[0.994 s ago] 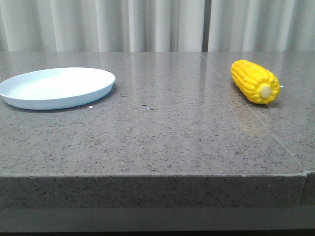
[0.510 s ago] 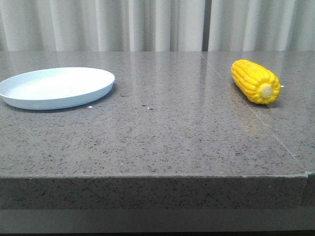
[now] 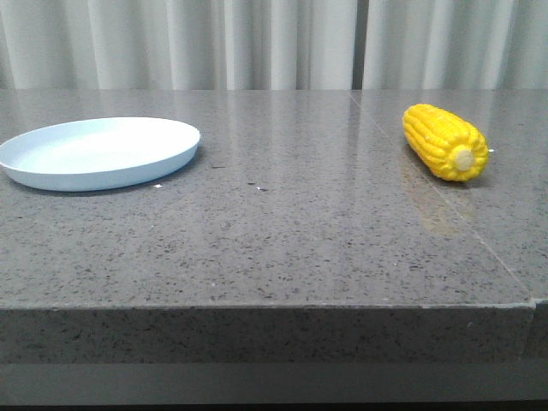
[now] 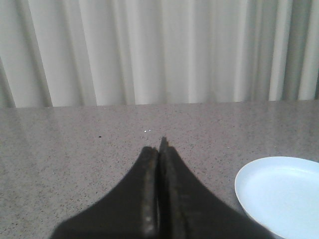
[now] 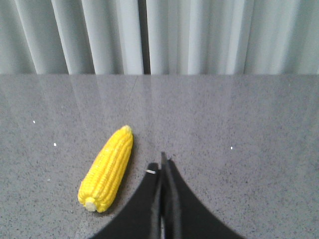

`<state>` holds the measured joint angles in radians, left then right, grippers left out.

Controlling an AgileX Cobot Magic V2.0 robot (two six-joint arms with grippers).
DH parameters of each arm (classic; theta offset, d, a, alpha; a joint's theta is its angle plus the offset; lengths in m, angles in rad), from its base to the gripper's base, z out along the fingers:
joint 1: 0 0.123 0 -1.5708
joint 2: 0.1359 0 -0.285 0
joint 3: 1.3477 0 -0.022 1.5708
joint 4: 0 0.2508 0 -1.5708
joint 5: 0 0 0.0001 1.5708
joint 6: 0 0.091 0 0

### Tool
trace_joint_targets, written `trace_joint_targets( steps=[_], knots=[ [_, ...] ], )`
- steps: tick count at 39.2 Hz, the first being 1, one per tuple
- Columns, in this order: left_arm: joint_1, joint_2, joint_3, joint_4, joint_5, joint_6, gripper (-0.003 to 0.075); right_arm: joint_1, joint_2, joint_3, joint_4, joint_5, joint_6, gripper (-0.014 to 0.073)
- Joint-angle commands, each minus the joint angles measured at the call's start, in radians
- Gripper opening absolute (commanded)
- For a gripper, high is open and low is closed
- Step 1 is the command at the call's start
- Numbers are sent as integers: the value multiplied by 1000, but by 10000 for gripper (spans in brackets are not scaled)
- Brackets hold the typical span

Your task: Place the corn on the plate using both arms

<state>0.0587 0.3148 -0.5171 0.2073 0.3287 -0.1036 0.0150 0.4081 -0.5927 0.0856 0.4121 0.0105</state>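
Note:
The yellow corn (image 3: 444,140) lies on the grey stone table at the right, its pale cut end toward me. The pale blue plate (image 3: 99,152) sits bare at the left. No gripper shows in the front view. In the right wrist view my right gripper (image 5: 162,162) is shut and empty, a little to one side of the corn (image 5: 107,169) and apart from it. In the left wrist view my left gripper (image 4: 158,146) is shut and empty, with the plate (image 4: 284,191) off to its side.
The grey speckled table (image 3: 282,223) has a seam (image 3: 445,201) running under the corn and a front edge (image 3: 257,304) close to me. Pale curtains (image 3: 274,43) hang behind the table.

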Motion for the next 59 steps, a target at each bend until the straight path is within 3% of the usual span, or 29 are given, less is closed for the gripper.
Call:
trace_joint_targets(
  steps=[1, 5, 9, 12, 14, 17, 20, 32, 40, 46, 51, 59],
  knots=[
    [1, 25, -35, 12, -86, 0, -18, -5, 22, -37, 0, -87, -11, -49],
    [1, 25, -35, 12, -84, 0, 52, -5, 22, -37, 0, -87, -11, 48],
    [1, 25, -35, 12, -84, 0, 273, -5, 22, -37, 0, -86, -11, 235],
    [1, 25, -35, 12, -84, 0, 498, -5, 22, -37, 0, -86, -11, 397],
    [1, 25, -35, 12, -84, 0, 604, -5, 22, -37, 0, -86, -11, 490],
    [1, 25, -35, 10, -84, 0, 699, -5, 22, -37, 0, -86, -11, 614],
    [1, 25, -35, 10, -84, 0, 689, -5, 22, -37, 0, -86, -11, 664],
    [1, 44, -41, -31, -129, 0, 591, -5, 22, -37, 0, -85, -11, 663],
    [-46, 309, -170, -88, -69, 0, 582, -5, 22, -37, 0, -84, -11, 663],
    [-149, 510, -289, -71, -1, 0, 582, -5, 22, -37, 0, -82, -11, 663],
    [-213, 666, -405, -71, 117, 0, 582, -5, 22, -37, 0, -82, -11, 663],
    [-220, 926, -648, -96, 435, 0, 582, -5, 22, -37, 0, -80, -11, 663]
  ],
)
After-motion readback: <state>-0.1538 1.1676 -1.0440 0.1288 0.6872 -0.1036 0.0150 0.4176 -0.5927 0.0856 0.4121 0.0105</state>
